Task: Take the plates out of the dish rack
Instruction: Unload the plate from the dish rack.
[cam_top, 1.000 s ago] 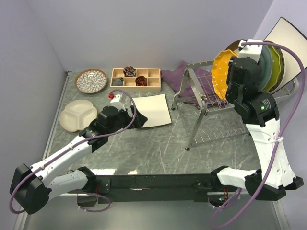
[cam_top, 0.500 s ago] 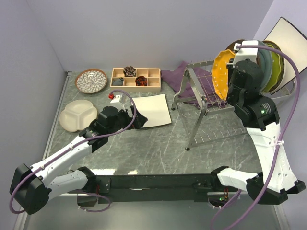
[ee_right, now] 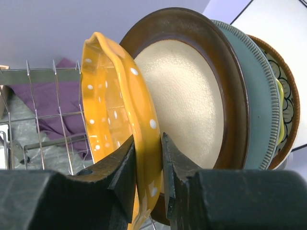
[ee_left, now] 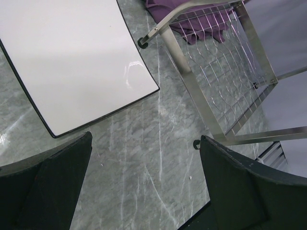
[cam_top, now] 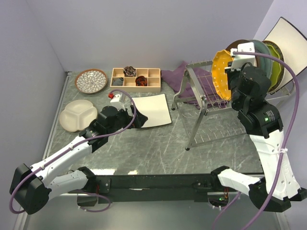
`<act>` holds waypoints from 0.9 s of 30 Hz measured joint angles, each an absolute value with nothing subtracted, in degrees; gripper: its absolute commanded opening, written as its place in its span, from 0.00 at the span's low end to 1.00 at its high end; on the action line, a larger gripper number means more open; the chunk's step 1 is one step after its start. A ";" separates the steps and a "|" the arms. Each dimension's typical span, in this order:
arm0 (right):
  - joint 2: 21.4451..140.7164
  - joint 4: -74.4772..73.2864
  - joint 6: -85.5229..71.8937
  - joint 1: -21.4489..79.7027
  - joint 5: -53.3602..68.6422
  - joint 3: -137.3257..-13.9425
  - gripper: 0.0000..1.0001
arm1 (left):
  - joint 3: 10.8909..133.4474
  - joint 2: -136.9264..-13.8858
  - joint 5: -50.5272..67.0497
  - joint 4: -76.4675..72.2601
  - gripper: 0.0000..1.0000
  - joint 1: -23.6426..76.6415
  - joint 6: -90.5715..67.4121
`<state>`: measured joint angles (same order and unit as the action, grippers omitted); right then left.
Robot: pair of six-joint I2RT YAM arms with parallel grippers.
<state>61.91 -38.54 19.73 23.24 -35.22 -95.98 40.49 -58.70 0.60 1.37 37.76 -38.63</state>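
Observation:
My right gripper (ee_right: 147, 158) is shut on the rim of the orange scalloped plate (ee_right: 112, 91), which stands upright at the front of the row in the dish rack (cam_top: 206, 100). Behind it stand a brown-rimmed plate (ee_right: 192, 96), a teal plate (ee_right: 256, 96) and a yellow-green one (cam_top: 276, 60). A white square plate (cam_top: 288, 38) leans at the far right. On the table lie a white square plate (cam_top: 152, 110), a cream divided plate (cam_top: 78, 115) and a petal-patterned plate (cam_top: 91, 80). My left gripper (ee_left: 146, 139) is open and empty, well above the table beside the white square plate (ee_left: 72, 62).
A wooden compartment tray (cam_top: 135, 78) sits at the back. A purple cloth (cam_top: 175, 76) lies under the rack's far side. The rack's leg (ee_left: 192, 91) stands close to my left gripper's right. Walls close off the left, back and right.
The right wrist has shifted a little toward the front right, and the orange plate has barely moved. The left arm has not moved.

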 measured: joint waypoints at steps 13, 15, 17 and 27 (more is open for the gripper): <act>60.12 -32.69 27.14 23.27 -32.82 -92.95 0.00 | 40.49 -58.70 0.62 1.13 0.99 37.76 -39.64; 60.12 -31.88 28.16 23.27 -32.64 -92.86 0.00 | 40.49 -58.70 0.60 1.13 1.00 37.76 -39.75; 60.12 -30.57 29.08 23.27 -32.38 -92.60 0.00 | 40.49 -58.67 0.60 1.15 0.99 37.76 -39.86; 59.66 -24.84 32.27 23.66 -32.51 -92.55 0.00 | 40.60 -56.80 0.62 1.17 0.99 37.76 -41.74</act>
